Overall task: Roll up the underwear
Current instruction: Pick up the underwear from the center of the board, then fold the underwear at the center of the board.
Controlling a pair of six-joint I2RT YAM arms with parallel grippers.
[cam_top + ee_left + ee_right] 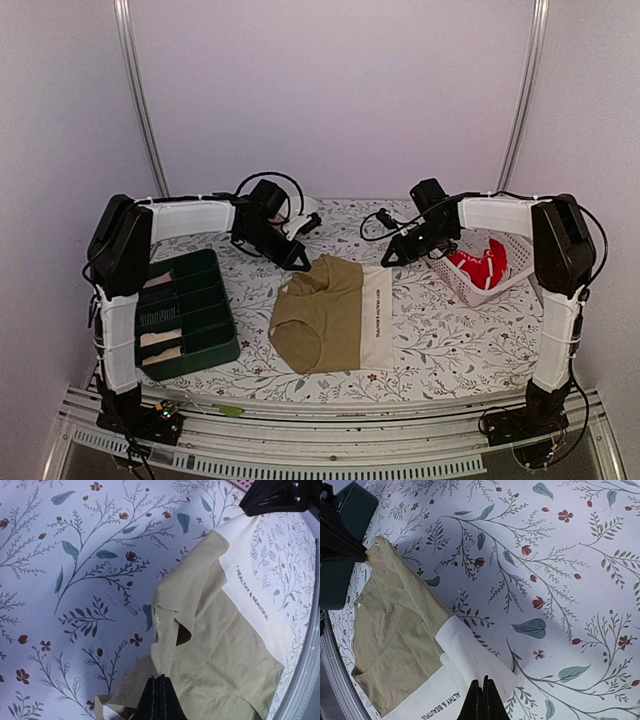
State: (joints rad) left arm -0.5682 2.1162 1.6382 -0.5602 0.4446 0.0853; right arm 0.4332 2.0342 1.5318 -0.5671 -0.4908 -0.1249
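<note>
A khaki-tan underwear [325, 318] with a white waistband [378, 320] lies spread in the middle of the table. My left gripper [301, 263] is shut on its far khaki corner; in the left wrist view the cloth [220, 645] rises in a peak into the shut gripper [160, 678]. At the far end of the waistband [470, 665], my right gripper [389, 259] is shut on the white corner, its tips [485, 681] pressed together on the fold. A bright red underwear [484, 263] lies in the basket at the right.
A white slotted basket [470, 290] stands at the right, under the right arm. A dark green divided tray [205, 345] at the left holds several pale rolls [160, 345]. A floral cloth [450, 345] covers the table.
</note>
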